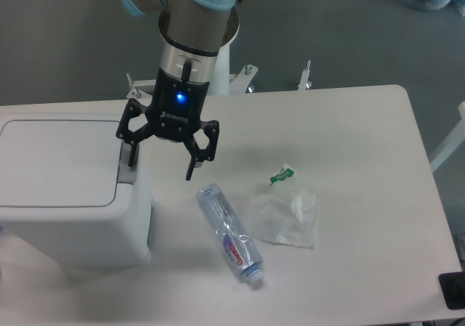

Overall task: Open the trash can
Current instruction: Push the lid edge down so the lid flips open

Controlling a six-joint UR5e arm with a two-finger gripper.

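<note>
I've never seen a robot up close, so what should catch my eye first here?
The big white trash can at the left, lid shut. The robot's black hand hangs open at its right edge, one finger at the grey button tab. A plastic bottle and crumpled bag lie on the table.

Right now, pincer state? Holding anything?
Pincer: open, holding nothing; one finger over the bin's grey tab.

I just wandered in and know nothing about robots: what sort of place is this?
Probably a robotics lab or test room. A robot arm's gripper hangs over a plain white table holding a white trash can, a plastic bottle and a crumpled plastic bag, like a staged trial.
</note>
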